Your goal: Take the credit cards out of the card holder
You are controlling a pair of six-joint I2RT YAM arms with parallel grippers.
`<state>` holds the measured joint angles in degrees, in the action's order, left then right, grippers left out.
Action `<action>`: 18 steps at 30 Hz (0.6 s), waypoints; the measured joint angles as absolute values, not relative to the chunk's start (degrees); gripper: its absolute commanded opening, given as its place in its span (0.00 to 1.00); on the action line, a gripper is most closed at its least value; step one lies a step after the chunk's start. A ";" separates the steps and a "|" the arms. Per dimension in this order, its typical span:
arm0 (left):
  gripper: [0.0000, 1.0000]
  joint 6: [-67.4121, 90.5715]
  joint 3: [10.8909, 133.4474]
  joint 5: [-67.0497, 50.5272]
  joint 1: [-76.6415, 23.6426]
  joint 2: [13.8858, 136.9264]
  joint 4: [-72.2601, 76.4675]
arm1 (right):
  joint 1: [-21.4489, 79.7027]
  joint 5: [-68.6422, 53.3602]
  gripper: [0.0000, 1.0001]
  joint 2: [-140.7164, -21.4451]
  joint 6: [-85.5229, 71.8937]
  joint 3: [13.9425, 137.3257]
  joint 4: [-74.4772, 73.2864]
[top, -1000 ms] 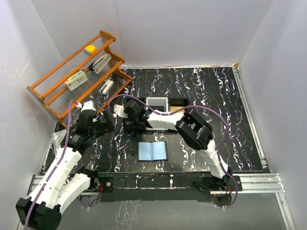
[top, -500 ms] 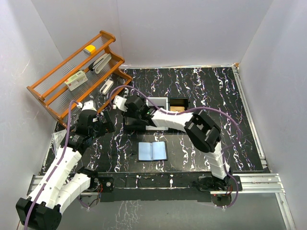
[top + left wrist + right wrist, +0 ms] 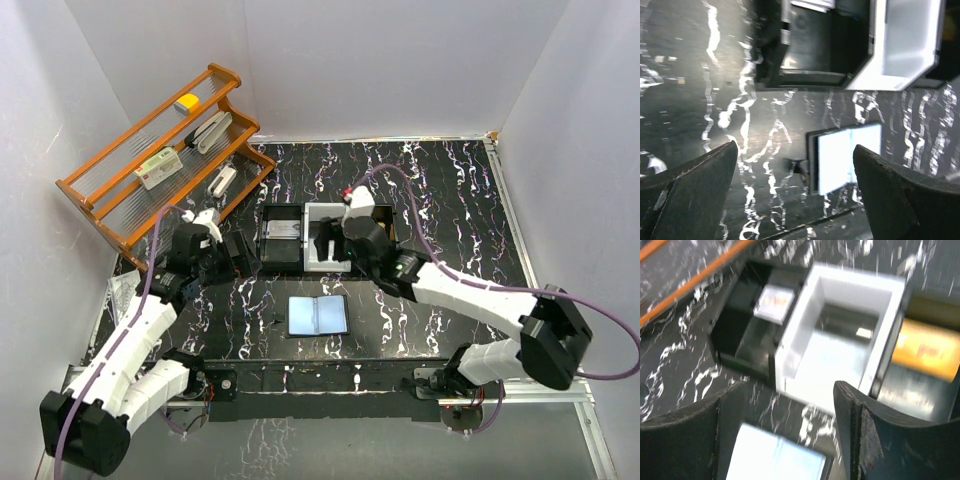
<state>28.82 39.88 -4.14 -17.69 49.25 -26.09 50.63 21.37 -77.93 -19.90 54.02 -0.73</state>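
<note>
Left gripper [image 3: 243, 258] hangs low over the black marbled table [image 3: 450, 200], jaws spread wide, nothing between them. In the left wrist view, left gripper [image 3: 795, 150] has both dark fingers [image 3: 695, 190] at the frame's lower corners, with tabletop and part of the card holder seen through the gap.

Behind and left of it: orange wooden rack [image 3: 100, 205] against the wall, slatted shelves, a few small items on them, one yellow [image 3: 186, 102].

Just right of the left gripper: black three-compartment tray [image 3: 280, 262].
- Left compartment black; a pale card [image 3: 283, 230] lies in it. The right wrist view shows that card [image 3: 772, 302] as whitish with an orange mark, blurred.
- Middle compartment is a white bin [image 3: 325, 212], its walls bright in both wrist views [image 3: 910, 40] [image 3: 855, 285].
- Right compartment holds an orange-yellow card [image 3: 925, 347], details smeared.

Card holder [image 3: 318, 315] lies nearer the arm bases than the tray, apart from it, spread open flat, its glossy light blue-grey inside up. Neither gripper touches it. It also shows in the left wrist view [image 3: 845, 157] and at the bottom edge of the right wrist view [image 3: 775, 460].

Right gripper [image 3: 328, 245] sits over the white bin's near side, the arm reaching in from the right. In its own camera, right gripper [image 3: 790, 385] has its jaws parted and holds nothing.
</note>
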 measured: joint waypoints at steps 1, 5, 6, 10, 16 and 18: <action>0.99 29.45 39.79 -6.66 -17.69 50.35 -25.23 | 50.41 20.80 0.69 -75.96 -24.58 51.66 -2.85; 0.97 32.01 39.31 -14.20 -18.44 53.15 -22.48 | 50.24 14.79 0.66 -72.16 -40.05 44.80 -10.13; 0.96 32.67 39.31 -15.18 -18.92 53.65 -22.02 | 50.24 12.84 0.64 -71.50 -43.31 42.96 -11.03; 0.94 36.16 39.35 -16.25 -23.09 57.10 -20.47 | 50.24 5.74 0.58 -69.36 -53.71 35.24 -11.86; 0.73 40.16 40.82 -14.17 -34.81 65.54 -19.44 | 50.24 -0.32 0.50 -70.72 -60.18 33.04 -11.44; 0.70 41.32 40.82 -13.85 -36.67 67.07 -19.09 | 50.24 -0.82 0.48 -71.61 -60.47 33.54 -11.60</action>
<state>41.32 40.82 -13.85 -36.67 67.07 -19.09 50.24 -0.82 -71.61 -60.47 33.54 -11.60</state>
